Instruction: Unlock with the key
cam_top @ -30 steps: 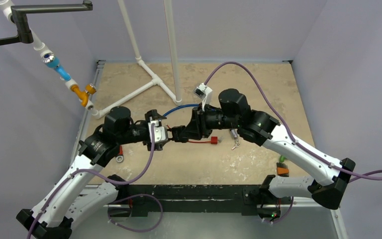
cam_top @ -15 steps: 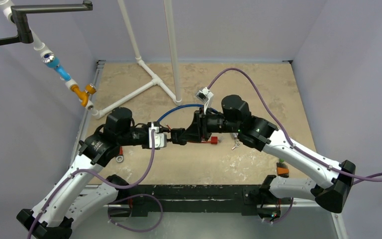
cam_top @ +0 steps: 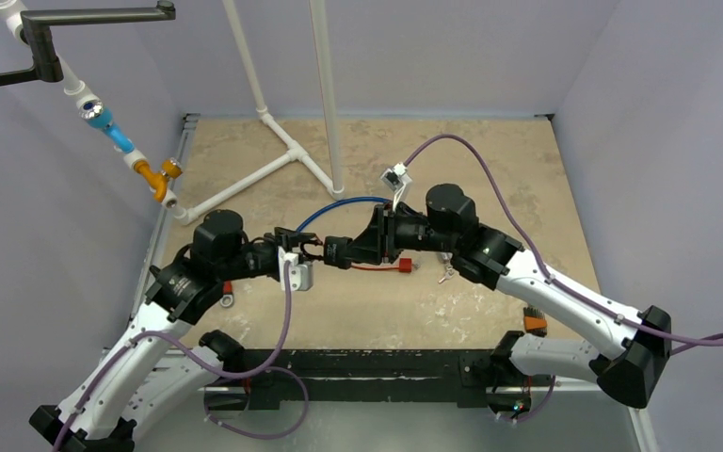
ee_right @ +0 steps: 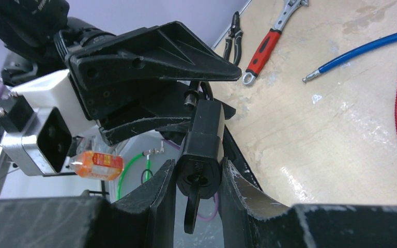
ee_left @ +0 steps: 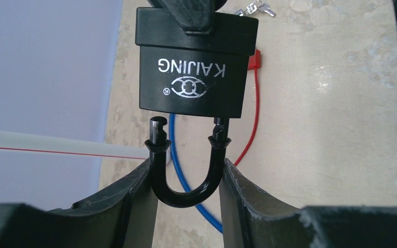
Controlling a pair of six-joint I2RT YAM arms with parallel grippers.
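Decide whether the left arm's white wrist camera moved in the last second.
Yes. The white wrist camera swung toward the black rail at the near edge.

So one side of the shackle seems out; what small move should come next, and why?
Probably the left gripper should pull the shackle slightly away from the padlock body, which the right gripper holds. One shackle leg stands clear of the body, the other sits in it, and the key hangs from its underside, so it looks unlocked.

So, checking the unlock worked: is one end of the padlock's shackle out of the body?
Yes, one end of the shackle hangs clear of the padlock body while the other end sits inside it.
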